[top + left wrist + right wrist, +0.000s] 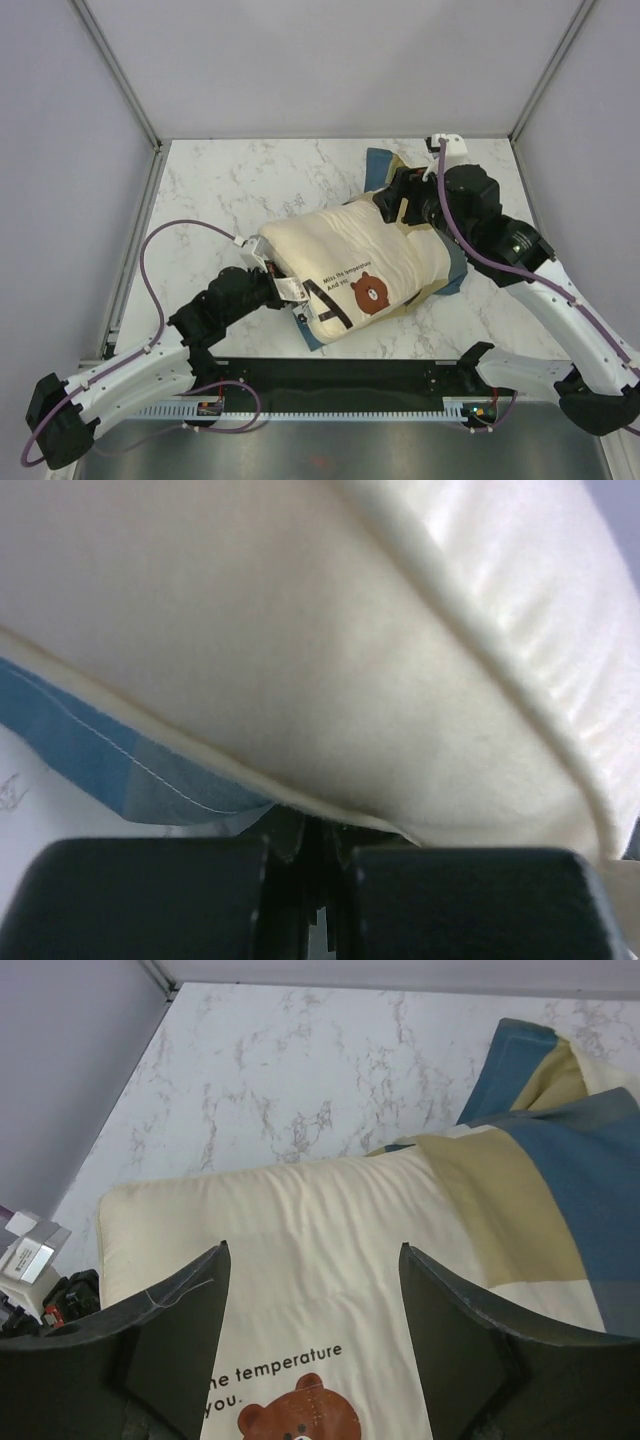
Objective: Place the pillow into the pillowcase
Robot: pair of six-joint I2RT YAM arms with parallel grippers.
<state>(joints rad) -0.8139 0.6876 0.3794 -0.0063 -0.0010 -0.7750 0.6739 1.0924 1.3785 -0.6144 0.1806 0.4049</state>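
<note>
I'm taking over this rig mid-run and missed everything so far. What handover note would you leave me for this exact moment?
Left claw: shut, pinching cloth at the pillow's near-left edge, seemingly the pillowcase.
Right claw: open, empty, above the pillow.
Pillow lies on the table, bear face up; pillowcase covers only its far-right end, with some beneath.
Done: one end started. Left: pull the pillowcase over the rest.

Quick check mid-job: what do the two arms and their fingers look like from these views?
Both the left arm and right arm have white links with black joints and wrists, each with a purple cable looping alongside. The right gripper's fingers are dark, flat wedges; the left gripper's fingers show as black blocks.
</note>
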